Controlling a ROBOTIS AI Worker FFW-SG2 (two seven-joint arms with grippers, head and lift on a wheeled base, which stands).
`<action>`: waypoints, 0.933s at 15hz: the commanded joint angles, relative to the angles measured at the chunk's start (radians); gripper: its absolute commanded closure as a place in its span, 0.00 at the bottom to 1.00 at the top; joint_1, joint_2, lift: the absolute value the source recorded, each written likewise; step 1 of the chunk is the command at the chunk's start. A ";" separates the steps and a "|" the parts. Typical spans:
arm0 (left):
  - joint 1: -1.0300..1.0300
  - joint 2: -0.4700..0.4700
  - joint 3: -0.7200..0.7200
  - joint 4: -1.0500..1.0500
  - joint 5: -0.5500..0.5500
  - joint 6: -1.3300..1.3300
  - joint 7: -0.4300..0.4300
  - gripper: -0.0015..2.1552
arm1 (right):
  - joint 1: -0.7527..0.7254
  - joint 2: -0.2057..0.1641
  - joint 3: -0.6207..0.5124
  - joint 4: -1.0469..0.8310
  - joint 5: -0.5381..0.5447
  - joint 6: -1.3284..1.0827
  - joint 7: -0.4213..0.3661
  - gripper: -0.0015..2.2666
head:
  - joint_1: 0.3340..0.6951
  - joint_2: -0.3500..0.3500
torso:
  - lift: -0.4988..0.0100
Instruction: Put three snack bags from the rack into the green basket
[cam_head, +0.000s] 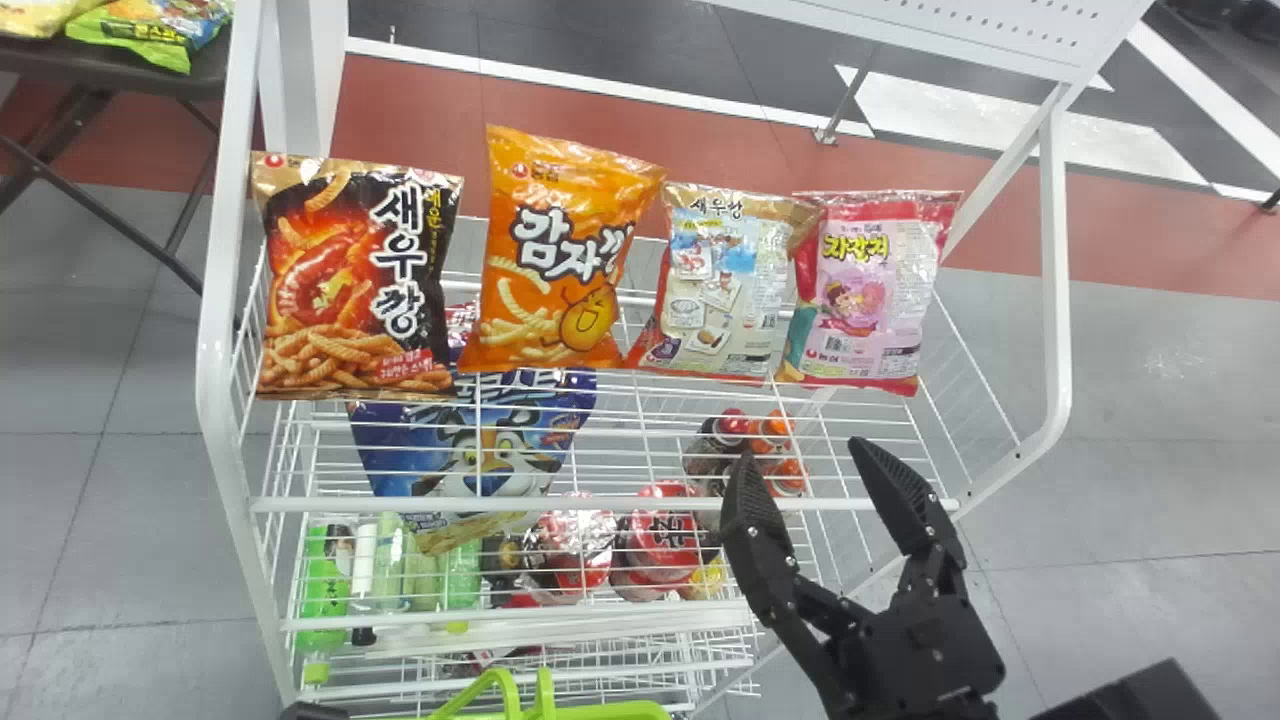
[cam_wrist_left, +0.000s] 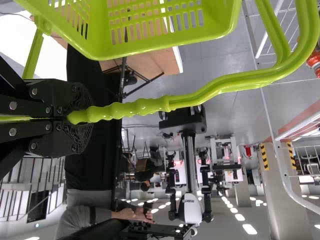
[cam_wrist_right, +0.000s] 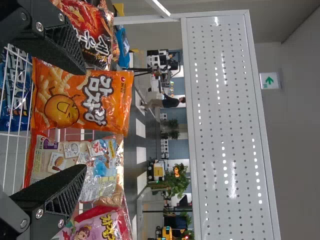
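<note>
My right gripper (cam_head: 806, 462) stands open over the front of the rack (cam_head: 600, 504), nearer than the snack bags. On the top shelf four bags stand in a row: black-and-red (cam_head: 350, 290), orange (cam_head: 555, 260), beige (cam_head: 725, 290) and pink (cam_head: 870, 290). In the right wrist view the open right gripper (cam_wrist_right: 84, 119) has the orange bag (cam_wrist_right: 75, 100) and beige bag (cam_wrist_right: 95, 160) beyond its fingers. A dark part of my left gripper (cam_head: 315, 711) shows beside the green basket (cam_head: 610, 711). The left wrist view has my left gripper (cam_wrist_left: 75, 119) closed on the handle of the basket (cam_wrist_left: 160, 49).
Lower tiers of the rack hold a blue bag (cam_head: 480, 440), red-lidded cups (cam_head: 665, 530) and green bottles (cam_head: 325, 590). White posts and wire sides frame the shelf. A dark table (cam_head: 120, 65) with other bags stands at the back left. A perforated white panel (cam_wrist_right: 230, 125) rises behind the bags.
</note>
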 joint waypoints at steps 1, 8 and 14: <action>0.000 -0.003 0.001 -0.004 0.000 0.001 0.000 0.72 | -0.005 -0.002 0.000 0.009 0.000 -0.020 0.003 0.08 | 1.00 0.00 | 0.98; 0.002 -0.003 -0.001 -0.006 -0.002 0.001 0.003 0.72 | -0.020 -0.003 0.006 0.028 0.000 -0.023 -0.001 0.08 | 1.00 0.00 | 0.98; 0.004 -0.003 -0.001 -0.012 -0.002 0.001 0.005 0.72 | -0.026 -0.006 0.009 0.040 0.000 -0.029 -0.001 0.08 | 1.00 0.00 | 0.98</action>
